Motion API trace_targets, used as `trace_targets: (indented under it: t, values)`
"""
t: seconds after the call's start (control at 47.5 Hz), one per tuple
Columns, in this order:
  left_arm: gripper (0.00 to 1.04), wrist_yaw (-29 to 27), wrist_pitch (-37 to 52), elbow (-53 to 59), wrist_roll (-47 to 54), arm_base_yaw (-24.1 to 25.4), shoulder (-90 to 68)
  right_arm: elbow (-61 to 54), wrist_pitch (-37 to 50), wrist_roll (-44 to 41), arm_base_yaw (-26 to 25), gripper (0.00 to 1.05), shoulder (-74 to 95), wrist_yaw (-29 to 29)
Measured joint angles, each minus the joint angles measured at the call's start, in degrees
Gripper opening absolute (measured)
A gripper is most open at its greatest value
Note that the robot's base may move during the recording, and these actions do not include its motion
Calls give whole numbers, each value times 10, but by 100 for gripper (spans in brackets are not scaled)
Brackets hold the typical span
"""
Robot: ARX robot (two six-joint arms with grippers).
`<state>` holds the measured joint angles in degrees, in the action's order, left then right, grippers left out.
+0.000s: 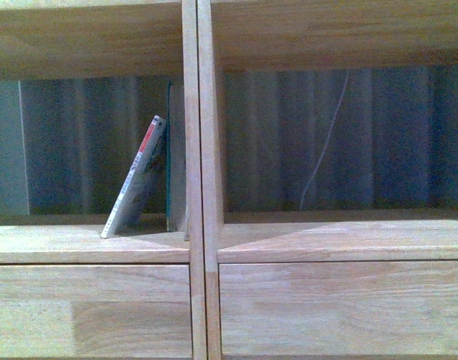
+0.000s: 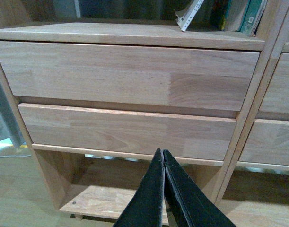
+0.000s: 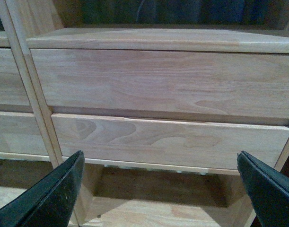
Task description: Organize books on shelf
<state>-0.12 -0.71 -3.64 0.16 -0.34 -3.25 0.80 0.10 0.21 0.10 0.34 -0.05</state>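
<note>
Black tapered fingers of the left hand (image 2: 164,189) press together, holding nothing, before two plain drawer fronts (image 2: 130,104) with jointed grain. Spread wide and cut off by the picture's edges, the right hand (image 3: 161,187) is empty. On the large light-wood shelf (image 1: 199,247), the pale paperback book with a red-topped spine (image 1: 136,178) leans tilted toward a slim teal-edged book (image 1: 169,150), which stands upright against the divider, mostly hidden in shadow.

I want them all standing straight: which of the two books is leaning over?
The pale book with the red-topped spine; it tilts right against the teal-edged book, which stands upright beside the divider.
</note>
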Motion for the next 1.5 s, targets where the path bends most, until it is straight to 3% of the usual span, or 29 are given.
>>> trace_targets:
  t: [0.506, 1.137, 1.496]
  values:
    - [3, 1, 4, 30, 0, 0, 30, 0, 0, 0, 0, 98, 0, 0]
    - [99, 1, 4, 30, 0, 0, 30, 0, 0, 0, 0, 98, 0, 0]
    - [97, 1, 4, 30, 0, 0, 30, 0, 0, 0, 0, 98, 0, 0]
